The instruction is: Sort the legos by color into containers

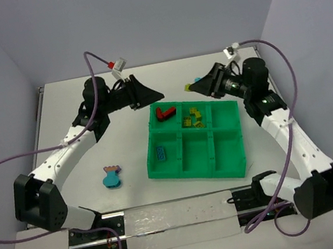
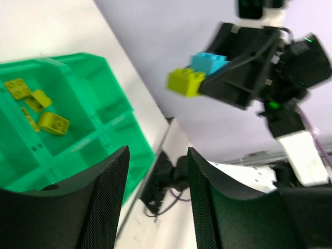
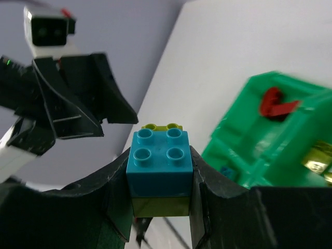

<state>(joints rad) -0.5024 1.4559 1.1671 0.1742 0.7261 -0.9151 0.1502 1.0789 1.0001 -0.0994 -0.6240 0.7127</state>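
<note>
The six-compartment green tray (image 1: 154,175) on the counter (image 1: 128,144) is judged partly filled. Two red pieces are seen far-left, about four yellow-green bricks (image 1: 192,118) far-middle, and one blue brick (image 1: 160,153) near-left. Left unsorted are one cyan-and-orange cluster (image 1: 112,176) toward the counter's left edge and one cyan-on-yellow-green stack (image 3: 158,171), clamped by the right fingers (image 3: 104,207) near the tray's far edge. The left fingers (image 2: 104,207) are held apart, empty.

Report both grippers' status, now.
Left gripper: open, empty.
Right gripper: closed on blue-and-green lego stack.
</note>
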